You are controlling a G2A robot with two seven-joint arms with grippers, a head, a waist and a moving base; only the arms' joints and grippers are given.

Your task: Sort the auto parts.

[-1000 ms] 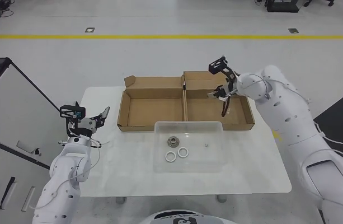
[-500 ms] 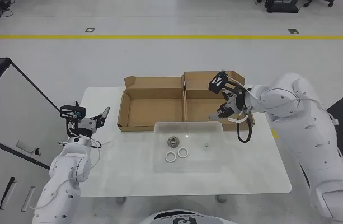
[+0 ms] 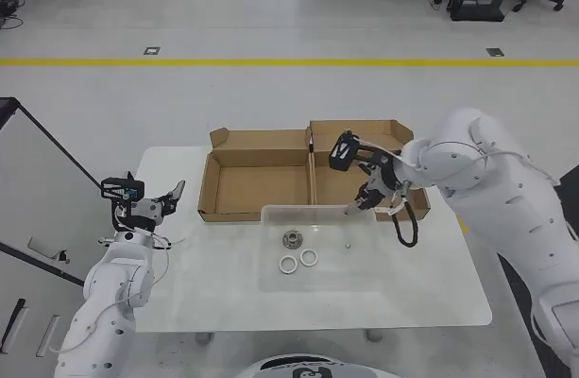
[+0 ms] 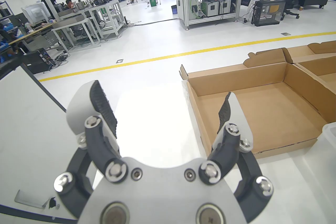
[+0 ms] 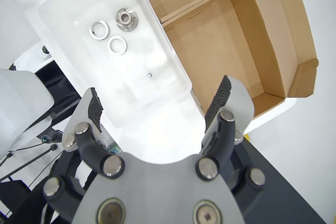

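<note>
Hovering above the clear bin's (image 3: 346, 274) rim with right claw (image 3: 359, 201) spread, empty; holding left claw (image 4: 164, 92) spread, well away from bin.

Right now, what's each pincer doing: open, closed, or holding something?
Left pincer: open, holding nothing.
Right pincer: open, holding nothing.

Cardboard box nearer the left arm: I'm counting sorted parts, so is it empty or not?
Empty. The cardboard box has a bare brown floor in the top view; the metal parts lie in the clear tray.
</note>
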